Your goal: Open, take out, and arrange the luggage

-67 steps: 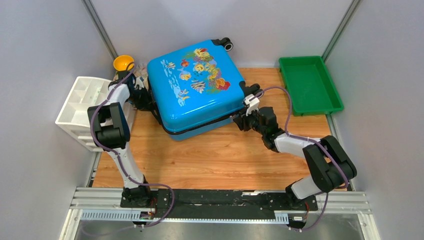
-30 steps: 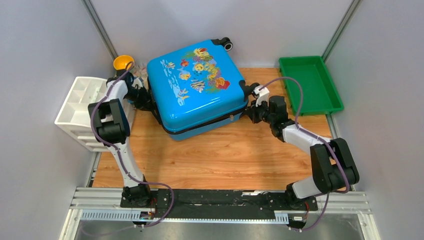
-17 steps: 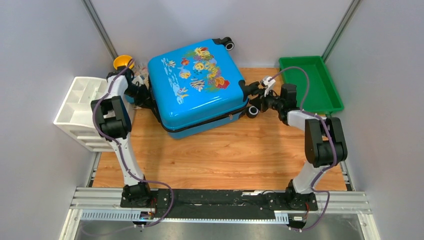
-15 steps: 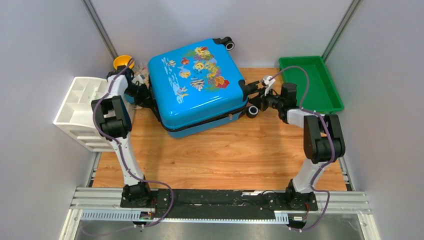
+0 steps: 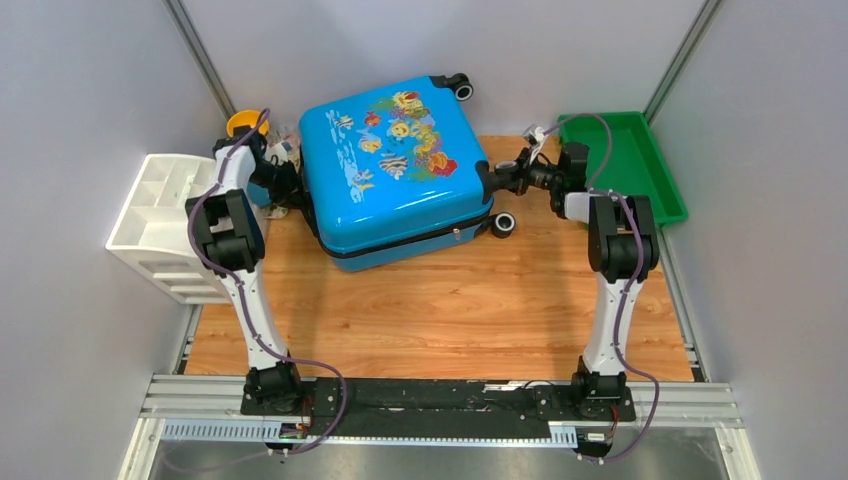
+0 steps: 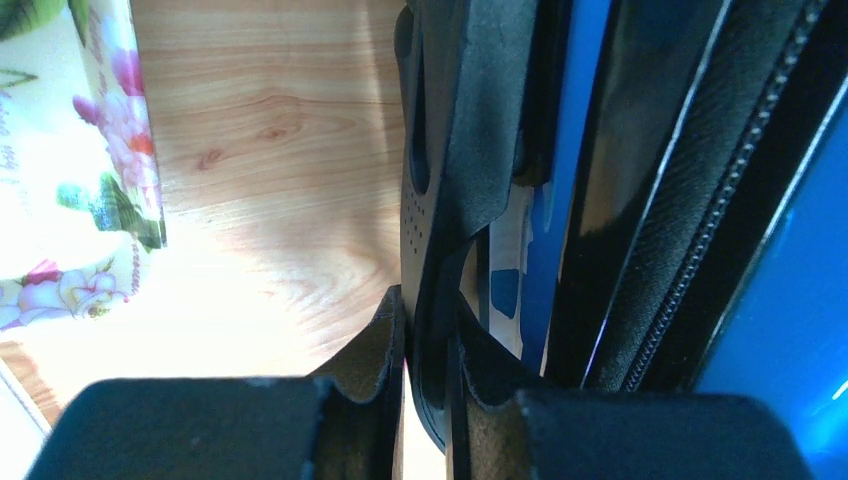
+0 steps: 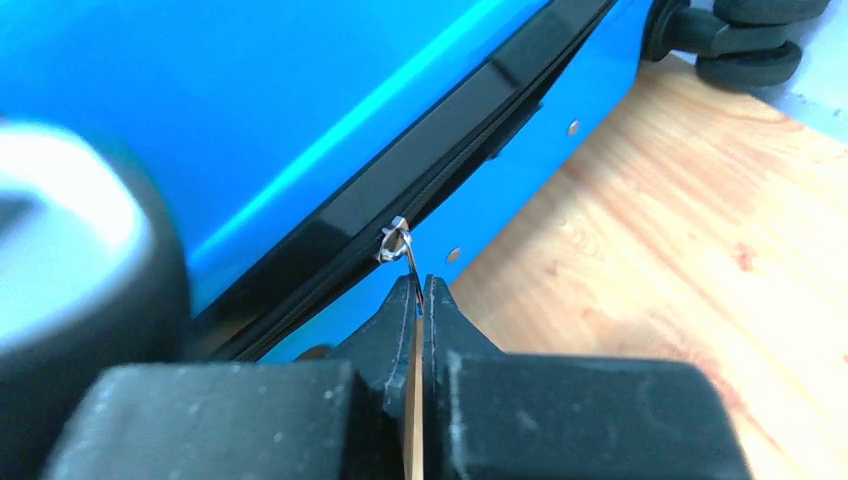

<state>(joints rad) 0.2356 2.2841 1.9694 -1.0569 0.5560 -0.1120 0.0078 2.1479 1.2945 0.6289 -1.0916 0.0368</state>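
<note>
Barely begun: lid down, zip pull pinched

The suitcase [image 5: 400, 165] lies flat towards 12 o'clock on the table [image 5: 450, 310], fish print up, with its lid down on the base. Nothing from inside it shows on the wood, so taking things out and arranging them are, as I judge it, wholly ahead. Only the opening is in hand.

At the suitcase's 3 o'clock side, the right gripper [image 7: 420, 295] is closed tight on the thin zip pull [image 7: 411, 265], its fingertips nearly meeting just below the pull's metal ring. At the 9 o'clock side, the left gripper [image 6: 428, 345] is closed on a black handle [image 6: 470, 150] on the shell, which looks like a steadying hold.

The tray [image 5: 620, 165] at 2 o'clock and the organiser [image 5: 150, 215] at 9 o'clock hold nothing that I can see.

How much of the zip is undone cannot be told. The top view shows only a dark seam along the near edge, and the right wrist view shows a short stretch of it, partly blocked by a blurred grey shape at 9 o'clock. The far edge is hidden by the lid, and the contents cannot be seen at all. A yellow cup [image 5: 244, 124] and a flowered pack [image 6: 60, 200] sit by the left arm, both partly cut off.
</note>
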